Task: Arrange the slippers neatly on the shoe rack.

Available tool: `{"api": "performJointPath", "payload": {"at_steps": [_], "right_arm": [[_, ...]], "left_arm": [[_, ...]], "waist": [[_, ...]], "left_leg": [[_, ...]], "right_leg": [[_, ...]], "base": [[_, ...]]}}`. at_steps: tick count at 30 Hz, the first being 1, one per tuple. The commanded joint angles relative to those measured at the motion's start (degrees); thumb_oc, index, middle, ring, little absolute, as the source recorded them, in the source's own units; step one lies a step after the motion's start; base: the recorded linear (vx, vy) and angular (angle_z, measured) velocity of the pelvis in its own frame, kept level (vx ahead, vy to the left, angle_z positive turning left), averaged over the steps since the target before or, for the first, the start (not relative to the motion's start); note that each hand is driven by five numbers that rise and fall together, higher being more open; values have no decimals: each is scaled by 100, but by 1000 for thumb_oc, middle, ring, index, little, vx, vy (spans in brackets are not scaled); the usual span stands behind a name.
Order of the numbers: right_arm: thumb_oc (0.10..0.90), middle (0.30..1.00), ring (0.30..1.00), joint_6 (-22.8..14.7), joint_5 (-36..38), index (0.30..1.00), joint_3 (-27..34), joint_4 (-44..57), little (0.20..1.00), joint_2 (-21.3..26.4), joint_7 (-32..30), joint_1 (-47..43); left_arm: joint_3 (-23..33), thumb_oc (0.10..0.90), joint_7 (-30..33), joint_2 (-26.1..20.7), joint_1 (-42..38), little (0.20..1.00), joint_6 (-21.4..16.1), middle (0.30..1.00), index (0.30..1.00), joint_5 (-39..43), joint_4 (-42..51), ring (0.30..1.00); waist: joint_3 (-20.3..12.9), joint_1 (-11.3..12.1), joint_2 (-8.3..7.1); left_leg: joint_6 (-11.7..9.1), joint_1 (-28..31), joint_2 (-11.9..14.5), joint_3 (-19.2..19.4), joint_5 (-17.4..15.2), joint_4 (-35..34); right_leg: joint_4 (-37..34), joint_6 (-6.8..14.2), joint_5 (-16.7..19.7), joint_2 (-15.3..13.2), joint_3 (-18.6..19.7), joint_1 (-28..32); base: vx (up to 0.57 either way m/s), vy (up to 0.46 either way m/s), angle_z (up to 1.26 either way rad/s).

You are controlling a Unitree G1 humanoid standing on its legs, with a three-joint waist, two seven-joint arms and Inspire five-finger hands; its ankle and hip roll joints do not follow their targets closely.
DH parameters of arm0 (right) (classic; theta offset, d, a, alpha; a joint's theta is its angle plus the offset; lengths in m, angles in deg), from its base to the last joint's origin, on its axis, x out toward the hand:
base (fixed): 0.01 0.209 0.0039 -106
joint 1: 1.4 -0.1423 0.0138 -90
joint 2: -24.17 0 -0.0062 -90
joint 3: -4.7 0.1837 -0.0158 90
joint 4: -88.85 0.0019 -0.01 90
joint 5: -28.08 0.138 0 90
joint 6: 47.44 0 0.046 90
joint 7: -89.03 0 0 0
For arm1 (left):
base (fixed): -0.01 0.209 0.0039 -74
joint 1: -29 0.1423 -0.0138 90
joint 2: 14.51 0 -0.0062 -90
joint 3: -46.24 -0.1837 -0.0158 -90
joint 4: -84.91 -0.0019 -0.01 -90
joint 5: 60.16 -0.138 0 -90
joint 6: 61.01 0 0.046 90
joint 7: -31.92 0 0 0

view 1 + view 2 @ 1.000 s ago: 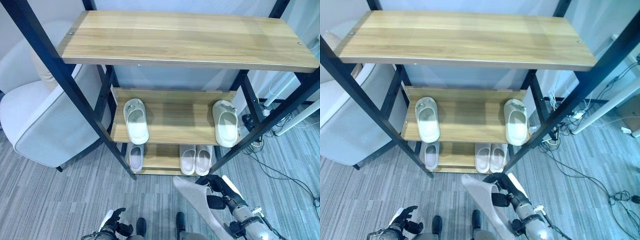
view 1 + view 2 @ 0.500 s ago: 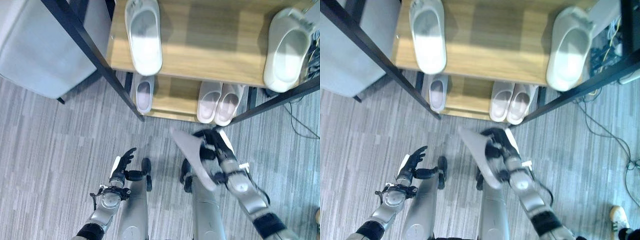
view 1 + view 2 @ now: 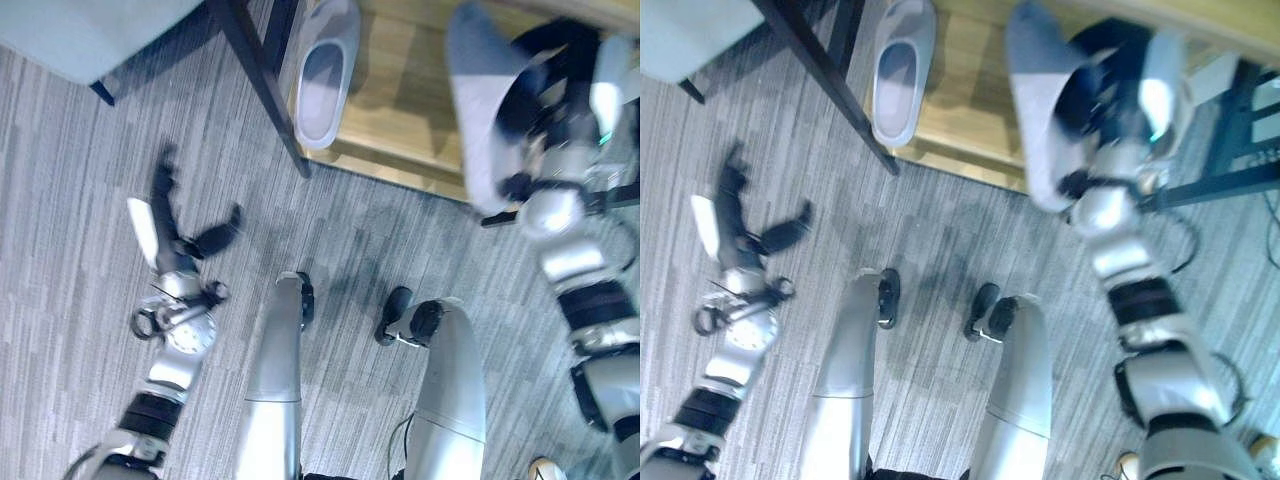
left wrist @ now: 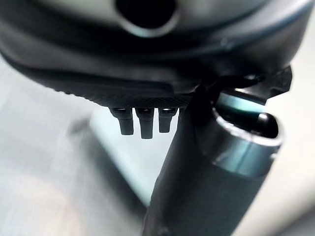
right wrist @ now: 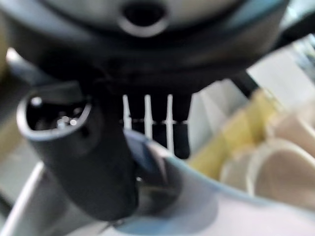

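Our right hand [image 3: 555, 95] has its fingers and thumb curled around a pale lilac slipper [image 3: 478, 110], sole toward us, raised above the bottom shelf [image 3: 405, 100] of the shoe rack. We judge it light, soft foam that bends easily, so gripping mid-body near the strap seems best. Our left hand [image 3: 165, 235] hangs over the grey carpet [image 3: 80, 180] with fingers spread, holding nothing. A matching slipper [image 3: 325, 70] lies on that shelf beside the black rack leg [image 3: 265, 75].
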Motion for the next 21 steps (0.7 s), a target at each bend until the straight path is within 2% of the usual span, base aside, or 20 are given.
{"api": "performJointPath", "payload": {"at_steps": [1,3,5,6,8,9,10,12,16,19,21], "right_arm": [[400,300,300,-230,-510,300,64,229,300,237,-723,-555],[400,300,300,-255,-408,300,-11,114,300,244,-774,-796],[400,300,300,-339,-40,300,-381,-262,300,313,-808,-1509],[400,300,300,-355,202,300,-533,-405,300,262,-821,-1843],[400,300,300,-374,307,300,-668,-466,300,200,-817,-2032],[400,300,300,-309,299,300,-823,-563,300,177,-795,-2164],[400,300,300,-310,300,300,-833,-569,300,176,-796,-2183],[400,300,300,-241,277,300,-918,-534,300,175,-748,-2305],[400,300,300,-345,592,300,-1200,-544,300,57,-640,-2448],[400,300,300,-293,584,300,-1338,-538,300,-95,-617,-2500],[400,300,300,-345,630,300,-1265,-495,300,-369,-659,-2398]], "left_arm": [[308,800,970,-146,75,900,-623,900,900,-413,282,900],[365,800,1076,-178,72,900,-683,900,900,-419,272,900],[369,800,1220,-207,137,900,-747,900,900,-272,153,900],[356,800,1258,-181,181,900,-763,900,900,-122,-82,900],[360,800,1282,-209,119,900,-763,900,900,-28,-237,900],[407,800,1244,-211,157,900,-765,900,900,97,-296,900],[416,800,1239,-210,152,900,-766,900,900,102,-296,900],[431,800,1192,-235,175,900,-828,900,900,294,-422,900],[389,800,1115,-505,125,900,-807,900,900,475,-605,900],[368,800,1127,-527,136,900,-782,900,900,540,-670,900],[370,800,1139,-481,168,900,-757,900,900,579,-700,900]], "waist": [[-885,62,77],[-894,91,57],[-823,198,-13],[-611,218,-52],[-505,240,-76],[-306,264,-105],[-280,258,-108],[-113,278,-136],[-105,410,-187],[-105,430,-201],[-105,459,-196]], "left_leg": [[256,-671,-179,-397,-814,715],[257,-818,-214,-405,-886,927],[264,-1101,-281,-437,-1095,1605],[264,-1106,-295,-473,-1291,2027],[265,-1106,-293,-499,-1395,2225],[283,-1106,-334,-547,-1557,2613],[284,-1106,-333,-540,-1565,2637],[303,-1106,-366,-634,-1787,3085],[317,-1106,-344,-801,-2306,4023],[339,-1106,-295,-834,-2482,4276],[350,-1106,-268,-887,-2582,4476]], "right_leg": [[761,307,-1024,-183,701,-318],[1021,293,-1105,-205,750,-479],[1756,239,-1300,-249,925,-799],[2210,208,-1444,-231,1084,-838],[2416,210,-1511,-234,1180,-859],[2812,181,-1620,-219,1342,-871],[2841,181,-1632,-219,1358,-876],[3272,167,-1763,-177,1491,-896],[4017,171,-1911,-90,1655,-939],[4174,174,-1936,-49,1691,-955],[4278,208,-1926,-38,1690,-947]], "base": [[124,-3,22],[95,7,16],[174,45,10],[169,41,5],[112,32,4],[104,32,4],[105,26,3],[100,23,1],[116,35,-7],[75,57,-28],[106,57,-21]]}}
